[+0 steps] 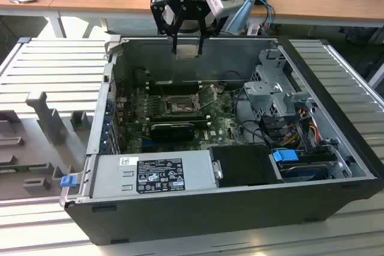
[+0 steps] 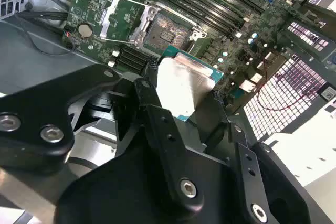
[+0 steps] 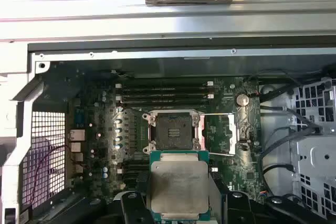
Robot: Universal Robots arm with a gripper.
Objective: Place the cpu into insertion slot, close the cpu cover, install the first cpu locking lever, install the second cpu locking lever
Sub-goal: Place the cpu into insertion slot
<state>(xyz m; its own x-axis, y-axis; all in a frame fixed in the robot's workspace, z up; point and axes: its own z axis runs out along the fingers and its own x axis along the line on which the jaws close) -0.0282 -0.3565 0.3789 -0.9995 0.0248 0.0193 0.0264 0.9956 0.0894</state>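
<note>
My gripper [image 1: 188, 47] hangs over the open computer case, shut on the cpu [image 1: 188, 51], a flat square chip with a pale silvery top. Both wrist views show the cpu [image 3: 178, 186] [image 2: 185, 85] clamped by its edges between the black fingers [image 2: 152, 95]. The insertion slot [image 3: 173, 131] [image 2: 163, 32] [image 1: 180, 106] lies open on the green board below, its dark centre bare. The cpu cover [image 3: 222, 134] [image 2: 122, 19] is swung up beside the slot. The chip is well above the slot and touches nothing.
A black ribbed heatsink [image 1: 173, 129] sits in front of the slot, memory slots [image 3: 163, 93] behind it. A power supply [image 1: 153, 173], drive cage [image 1: 273, 91] and cables [image 3: 278, 145] crowd the case. A grey tray [image 1: 36, 130] lies at the exterior view's left.
</note>
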